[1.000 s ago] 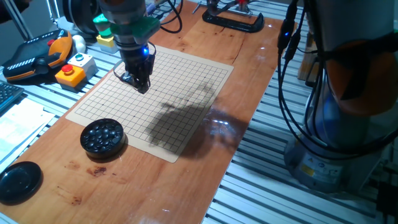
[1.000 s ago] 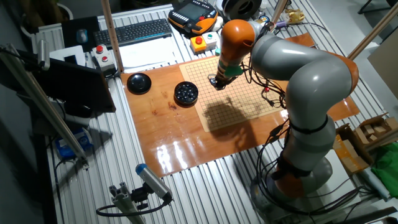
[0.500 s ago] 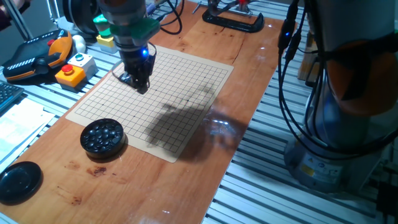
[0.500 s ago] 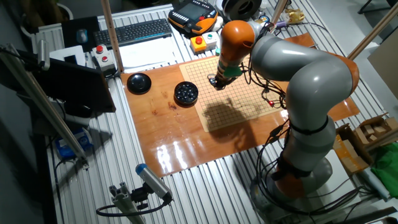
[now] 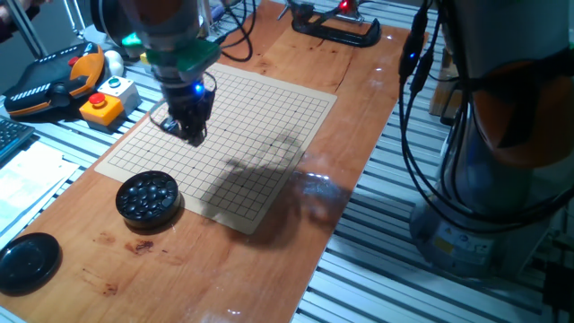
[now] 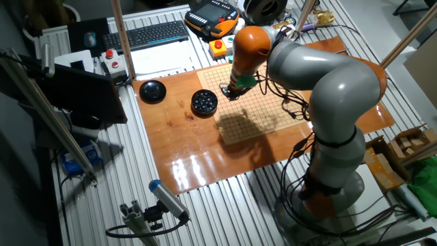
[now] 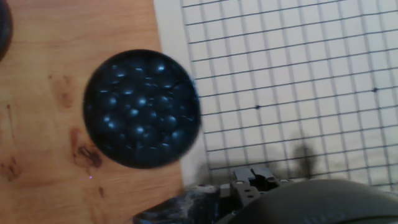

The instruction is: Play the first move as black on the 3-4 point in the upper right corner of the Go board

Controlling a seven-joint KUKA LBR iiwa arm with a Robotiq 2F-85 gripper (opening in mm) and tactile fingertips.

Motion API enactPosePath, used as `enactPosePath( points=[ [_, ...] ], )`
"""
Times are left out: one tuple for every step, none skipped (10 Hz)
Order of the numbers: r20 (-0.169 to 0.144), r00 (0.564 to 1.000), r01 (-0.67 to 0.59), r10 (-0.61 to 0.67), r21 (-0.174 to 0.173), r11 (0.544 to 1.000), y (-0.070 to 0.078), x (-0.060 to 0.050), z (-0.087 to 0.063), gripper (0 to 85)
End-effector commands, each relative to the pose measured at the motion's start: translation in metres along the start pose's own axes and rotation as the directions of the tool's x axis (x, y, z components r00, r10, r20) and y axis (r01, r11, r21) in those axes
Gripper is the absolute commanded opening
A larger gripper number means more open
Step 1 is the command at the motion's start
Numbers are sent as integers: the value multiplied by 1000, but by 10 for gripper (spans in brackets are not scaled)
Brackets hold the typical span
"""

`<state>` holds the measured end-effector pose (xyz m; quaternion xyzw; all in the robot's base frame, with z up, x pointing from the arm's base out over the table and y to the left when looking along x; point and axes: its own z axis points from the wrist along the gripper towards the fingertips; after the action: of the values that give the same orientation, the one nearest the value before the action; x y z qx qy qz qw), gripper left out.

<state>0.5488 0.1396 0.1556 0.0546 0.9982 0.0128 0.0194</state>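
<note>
In the one fixed view, the black lid (image 5: 27, 260) lay nearest, at the left end of the wooden table (image 5: 296, 242). Just beyond it sat the bowl of stones (image 5: 146, 196), touching the near left edge of the Go board (image 5: 260, 126). The black stones were only visible heaped in that bowl, each round and with no long axis to tell. No stone lay on the grid. The board's lines ran diagonally, from near left to far right.

The gripper (image 5: 190, 135) hung pointing straight down over the board's left part, near the bowl. Its fingers were dark and blurred, so how far apart they stood, or whether they held a stone, could not be told. The hand view looked down on the bowl and the board's edge.

Farther left stood a yellow box with a red button (image 5: 100, 106), and far off lay a black clamp (image 5: 336, 30).

Compared with a second earlier, the gripper had shifted toward the near left, closer to the bowl, and its shadow on the board had shifted with it.
</note>
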Motion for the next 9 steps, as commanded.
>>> enactPosePath(
  points=[
    [2, 1000, 0, 0, 0, 1000, 6, -3, 2, 7],
    [12, 1000, -1, 1, 0, 1000, 14, -5, 5, 7],
    [17, 1000, -7, 7, -2, 1000, 21, -8, 8, 7],
    [19, 1000, -6, 5, 1, 1000, 28, -11, 11, 7],
    [19, 1000, -4, 4, 1, 1000, 34, -14, 14, 7],
    [19, 1000, -2, 2, 3, 1000, 40, -15, 16, 7],
    [17, 1000, -6, 6, -3, 1000, 43, -18, 17, 7],
    [14, 1000, -9, 9, -9, 1000, 47, -20, 20, 7],
    [14, 1000, -12, 12, -11, 1000, 52, -22, 24, 7]
  ],
)
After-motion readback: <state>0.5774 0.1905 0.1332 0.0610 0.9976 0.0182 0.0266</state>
